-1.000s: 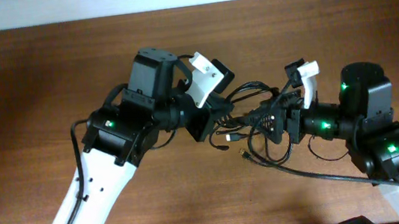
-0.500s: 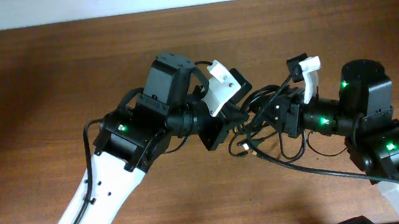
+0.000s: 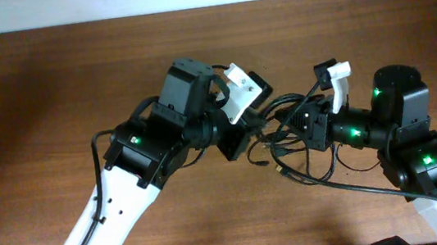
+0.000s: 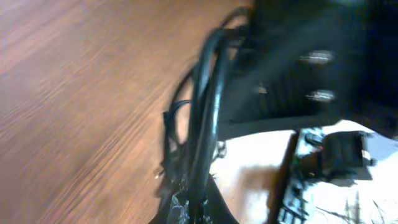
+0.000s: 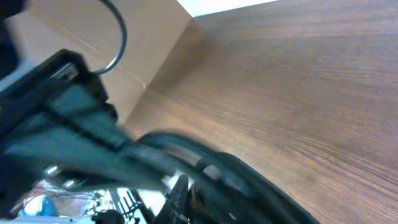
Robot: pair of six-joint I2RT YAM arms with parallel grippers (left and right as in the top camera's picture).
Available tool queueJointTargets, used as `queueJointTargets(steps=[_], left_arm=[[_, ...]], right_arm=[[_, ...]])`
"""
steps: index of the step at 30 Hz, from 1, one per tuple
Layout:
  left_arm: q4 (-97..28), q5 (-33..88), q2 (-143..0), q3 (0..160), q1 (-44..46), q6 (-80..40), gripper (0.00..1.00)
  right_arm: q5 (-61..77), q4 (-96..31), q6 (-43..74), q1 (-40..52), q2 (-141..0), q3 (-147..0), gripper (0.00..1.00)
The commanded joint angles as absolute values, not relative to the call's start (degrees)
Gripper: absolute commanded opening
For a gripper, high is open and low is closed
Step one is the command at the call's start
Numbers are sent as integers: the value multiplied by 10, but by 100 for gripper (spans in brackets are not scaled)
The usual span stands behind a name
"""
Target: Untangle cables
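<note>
The cables [image 3: 274, 142] are thin black cords bunched in a tangle above the table's middle, with loops drooping toward the front. My left gripper [image 3: 247, 138] is shut on the tangle's left side. In the left wrist view the cables [image 4: 208, 93] run as a tight black bundle straight up from the left gripper [image 4: 189, 210]. My right gripper [image 3: 296, 127] is shut on the tangle's right side. The right wrist view is blurred, but the cables [image 5: 249, 180] sweep past the right gripper [image 5: 184, 202] as a thick dark band.
The wooden table [image 3: 41, 85] stretches bare to the left and back. The right arm's own thicker black wire [image 3: 367, 192] trails across the table in front of the tangle. The two arms' heads stand very close, face to face. A tan panel [image 5: 143, 43] borders the table.
My right gripper has closed onto the tangle. The left arm moved slightly right toward the right arm, and the cables are still bunched between the two grippers.
</note>
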State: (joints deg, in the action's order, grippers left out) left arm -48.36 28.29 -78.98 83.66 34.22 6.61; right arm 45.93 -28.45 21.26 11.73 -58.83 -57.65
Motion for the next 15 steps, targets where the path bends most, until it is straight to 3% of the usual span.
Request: queueJointTargets(steps=[1,10,15], left_arm=[[-481,160,-790,836,342,-22,0],[-503,132,-790,836,284,-67,0],[-542,112,-790,836,245,-69,0]], right_arm=[[509,-282,215,116,-589,-590,4],[655,-192,213,116,-589,-590,4],[671,-172,216,116,-589,-590,4]])
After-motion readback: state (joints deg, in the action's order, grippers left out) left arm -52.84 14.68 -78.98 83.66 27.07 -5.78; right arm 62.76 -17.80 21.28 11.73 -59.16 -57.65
